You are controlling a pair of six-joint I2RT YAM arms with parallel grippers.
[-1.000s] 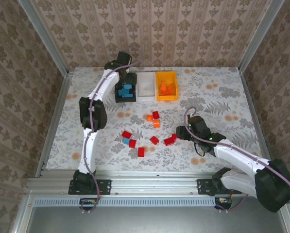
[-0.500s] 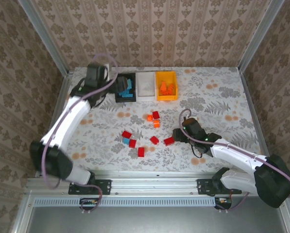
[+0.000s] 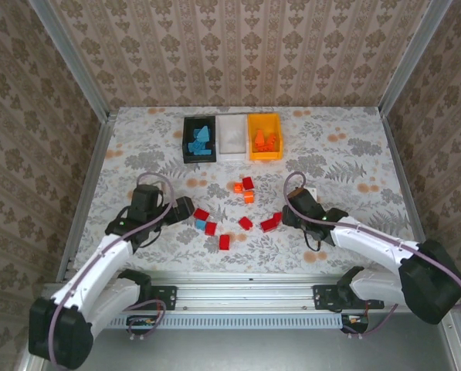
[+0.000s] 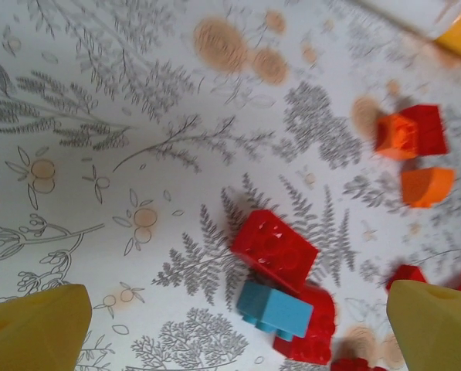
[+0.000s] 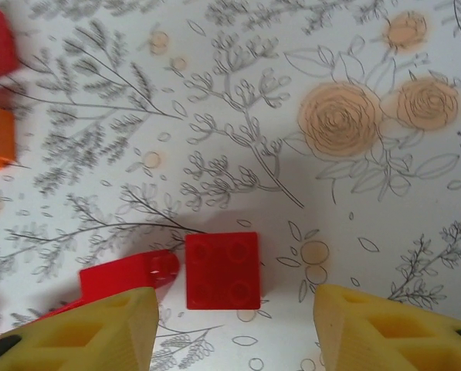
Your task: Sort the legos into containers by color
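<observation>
Jaws apart on both, the right gripper (image 3: 284, 218) hangs over a red square plastic brick (image 5: 222, 270), the left gripper (image 3: 188, 209) near a light-blue plastic brick (image 4: 275, 309) — likely light, rigid, slick; pinch the flat sides. Beyond, a black plastic bin (image 3: 185, 139) holds blue ones.

Beige damask-papered walls (image 3: 292, 46) enclose three sides; silver aluminium corner posts (image 3: 69, 62) slant up at the back; the white desk printed with grey leaves and orange flowers (image 3: 354, 154) is evenly lit; a ribbed aluminium rail (image 3: 245, 292) borders its near edge.
</observation>
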